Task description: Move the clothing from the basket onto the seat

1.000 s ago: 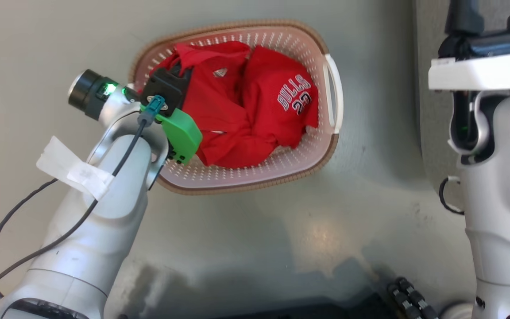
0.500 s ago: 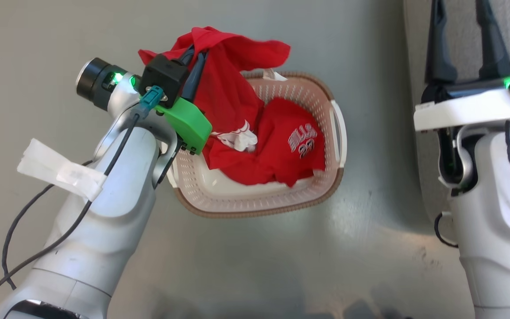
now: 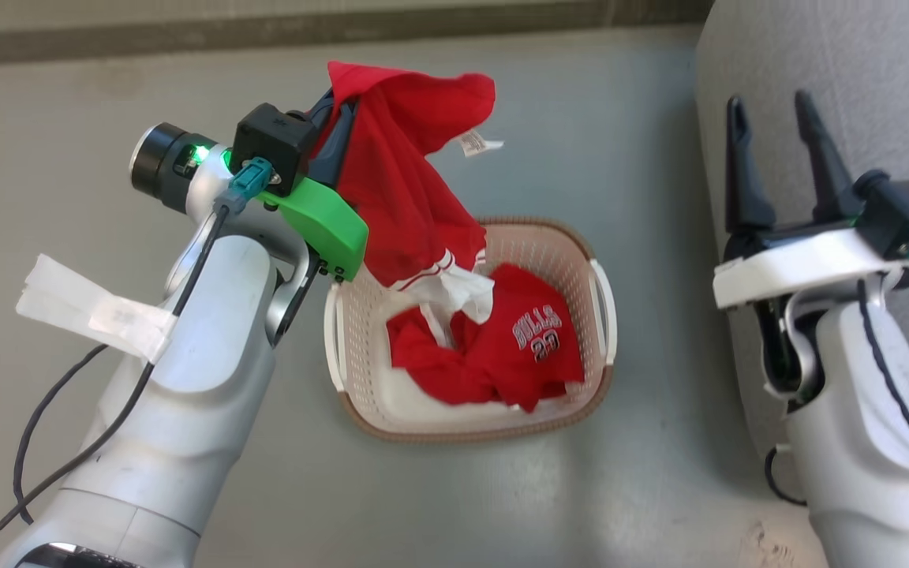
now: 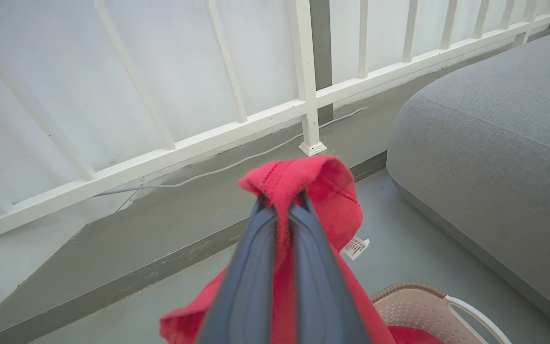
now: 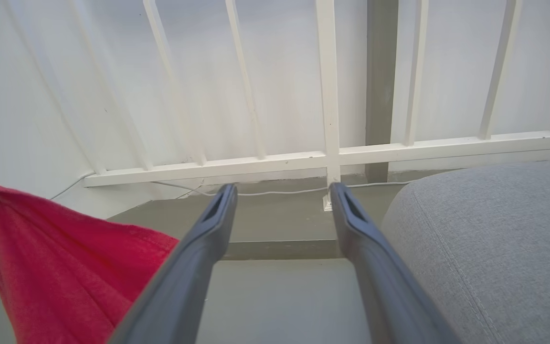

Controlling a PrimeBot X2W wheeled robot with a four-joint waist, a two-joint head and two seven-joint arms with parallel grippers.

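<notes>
The red clothing (image 3: 502, 371) lying inside the basket (image 3: 360, 355) has white writing on it. The word says BULLS. Right under the word is the number 23. The writing is on the part of the cloth near the right handle of the basket. Another piece of the red cloth hangs up above the left side of the basket. A small white tag (image 3: 478, 144) sticks out from it. The tag has tiny dark print on it, but the print is too small to read.
</notes>
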